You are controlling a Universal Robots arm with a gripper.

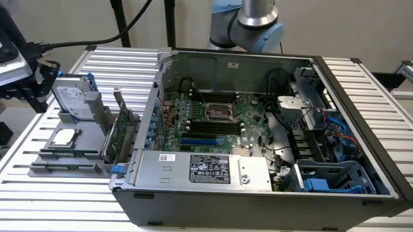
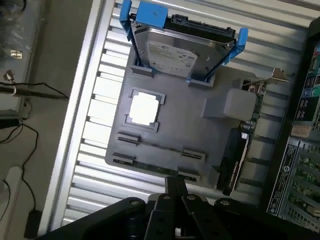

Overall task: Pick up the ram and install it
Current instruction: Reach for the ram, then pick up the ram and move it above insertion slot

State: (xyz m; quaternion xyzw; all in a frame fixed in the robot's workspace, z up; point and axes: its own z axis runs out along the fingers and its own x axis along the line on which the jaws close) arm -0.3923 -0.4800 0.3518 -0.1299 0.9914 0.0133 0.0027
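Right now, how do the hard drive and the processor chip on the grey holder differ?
The hard drive stands on edge, with blue rails; the processor chip lies flat. The hard drive is large and oblong; the processor chip small and square. Both are silvery, on the grey holder.

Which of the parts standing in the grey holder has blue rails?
The silver hard drive, upright at one end of the holder; the green expansion card beside it carries a metal bracket instead.
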